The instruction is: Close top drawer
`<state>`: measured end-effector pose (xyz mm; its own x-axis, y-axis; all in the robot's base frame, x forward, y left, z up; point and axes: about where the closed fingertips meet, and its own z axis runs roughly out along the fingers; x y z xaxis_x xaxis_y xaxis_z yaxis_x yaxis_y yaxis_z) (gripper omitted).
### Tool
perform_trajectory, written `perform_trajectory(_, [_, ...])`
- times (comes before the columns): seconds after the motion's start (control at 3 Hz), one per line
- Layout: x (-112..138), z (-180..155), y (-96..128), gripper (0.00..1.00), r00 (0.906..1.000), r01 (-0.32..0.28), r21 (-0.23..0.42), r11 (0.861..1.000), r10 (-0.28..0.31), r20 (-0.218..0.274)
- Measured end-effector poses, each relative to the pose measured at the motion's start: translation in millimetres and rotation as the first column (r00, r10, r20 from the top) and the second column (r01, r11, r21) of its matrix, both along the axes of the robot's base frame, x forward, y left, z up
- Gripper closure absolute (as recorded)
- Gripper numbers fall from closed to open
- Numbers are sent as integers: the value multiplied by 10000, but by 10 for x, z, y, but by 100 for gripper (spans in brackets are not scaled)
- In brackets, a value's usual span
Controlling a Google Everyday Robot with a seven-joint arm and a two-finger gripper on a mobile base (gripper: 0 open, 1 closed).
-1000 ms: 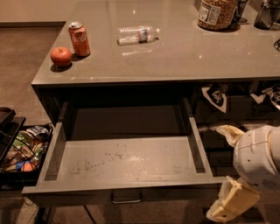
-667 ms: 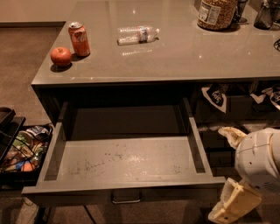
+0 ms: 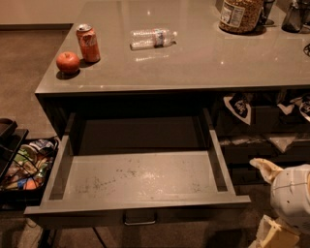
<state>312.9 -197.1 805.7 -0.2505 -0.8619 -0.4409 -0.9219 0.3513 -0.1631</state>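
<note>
in the camera view, the wide, shallow dark-grey top drawer (image 3: 140,180) is standing pulled far out from under the grey stone-look surface (image 3: 208,60), towards the near edge of the scene. its pale, speckled and scuffed inner floor is lying open to sight, and its flat front is facing the near side with a small metal pull handle (image 3: 140,220) sitting at the middle.

the white, rounded claw (image 3: 255,202) is hanging at the near right corner, just beside the right end of the drawer front and apart from it. it is released: its two cream fingers (image 3: 264,169) are standing apart, one above the other, pointing left, with nothing between them.

on the surface, a red round apple (image 3: 68,62) is sitting near the left edge, touching or just beside an upright orange soda can (image 3: 88,42). a clear plastic water bottle (image 3: 152,38) is lying on its side farther right, well apart from the can. a large clear jar with a white label (image 3: 240,14) is standing at the far right.

to the left of the drawer, a black bin of colourful packets (image 3: 25,167) is resting low down. to the right, under the surface, dark open shelves are holding black-and-white bags (image 3: 238,107).
</note>
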Motion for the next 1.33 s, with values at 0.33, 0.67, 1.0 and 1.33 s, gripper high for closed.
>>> perform_trajectory(0.33, [35, -211, -29, 0, 9985, -494, 271, 9984, 501, -239])
perform_trajectory(0.67, [69, -424, -56, 0, 9955, -691, 407, 9968, 715, -616])
perform_trajectory(1.0, [70, -434, -56, 19, 9954, -693, 424, 9967, 719, -637])
perform_trajectory(1.33, [70, -434, -55, 42, 9954, -693, 424, 9967, 719, -637])
